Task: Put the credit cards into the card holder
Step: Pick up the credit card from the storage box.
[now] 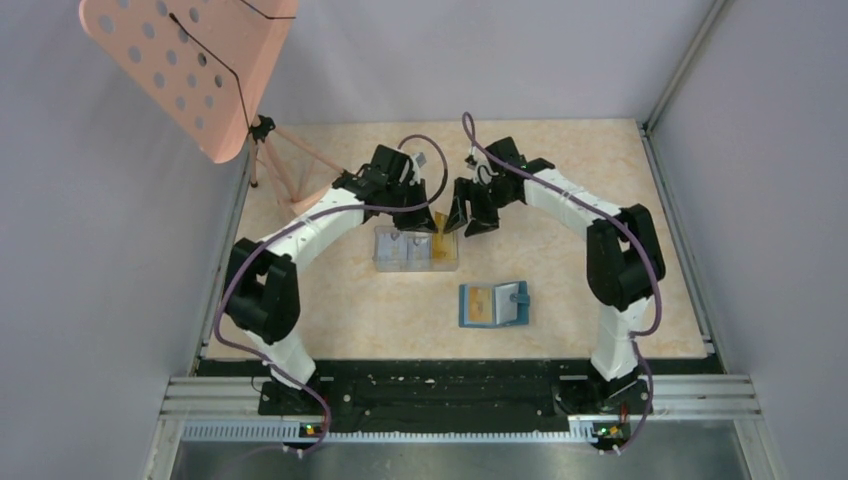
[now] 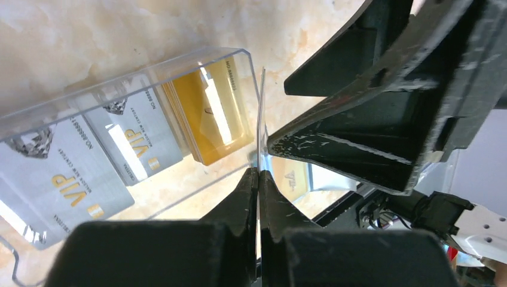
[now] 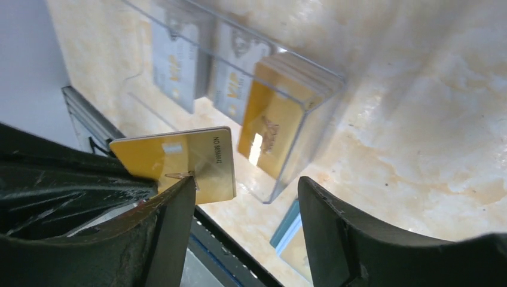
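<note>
Card, orange-yellow, held on edge in left fingers, clamped shut on it, just beside clear box. Right fingers spread open, close against that card, gripping nothing. Box holds grey cards and yellow stack. Card holder lies open on surface, well apart, nearer the bases. Pink perforated stand far left.

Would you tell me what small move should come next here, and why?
Probably the right end effector should draw back: its jaws stand open, while the left end effector is shut on the gold card beside the clear box. That frees the way to the open card holder.
</note>
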`<action>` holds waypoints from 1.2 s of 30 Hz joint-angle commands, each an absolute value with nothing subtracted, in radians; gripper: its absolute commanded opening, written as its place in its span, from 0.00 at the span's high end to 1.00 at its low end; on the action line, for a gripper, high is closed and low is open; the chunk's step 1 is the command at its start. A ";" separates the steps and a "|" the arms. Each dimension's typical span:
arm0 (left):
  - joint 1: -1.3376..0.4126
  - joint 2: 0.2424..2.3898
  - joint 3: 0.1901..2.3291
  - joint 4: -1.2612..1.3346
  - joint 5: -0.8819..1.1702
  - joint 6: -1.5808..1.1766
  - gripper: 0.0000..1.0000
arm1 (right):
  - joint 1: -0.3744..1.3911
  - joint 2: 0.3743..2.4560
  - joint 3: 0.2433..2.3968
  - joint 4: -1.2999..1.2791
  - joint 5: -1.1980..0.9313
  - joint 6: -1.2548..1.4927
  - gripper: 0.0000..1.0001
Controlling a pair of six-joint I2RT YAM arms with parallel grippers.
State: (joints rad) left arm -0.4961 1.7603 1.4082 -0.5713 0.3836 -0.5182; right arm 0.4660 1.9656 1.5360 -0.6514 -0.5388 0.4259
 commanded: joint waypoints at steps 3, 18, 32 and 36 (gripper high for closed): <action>-0.486 1.597 1.299 -0.476 0.409 -0.588 1.00 | 0.434 1.744 1.441 -0.502 -0.653 0.451 0.32; -0.493 1.320 0.871 0.030 0.732 -0.866 1.00 | 0.325 1.420 0.998 -0.140 -1.027 0.654 0.32; -0.549 1.269 0.782 0.259 0.793 -1.007 1.00 | 0.350 1.358 0.793 0.339 -1.186 0.967 0.61; -0.557 1.281 0.788 0.261 0.772 -1.014 1.00 | 0.349 1.335 0.750 0.429 -1.204 1.035 0.72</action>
State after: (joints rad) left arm -0.5476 1.2716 0.7822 0.1772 0.7708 -0.9905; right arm 0.3408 1.3846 0.7841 0.2672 -1.1545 0.9493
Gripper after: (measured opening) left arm 0.017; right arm 0.308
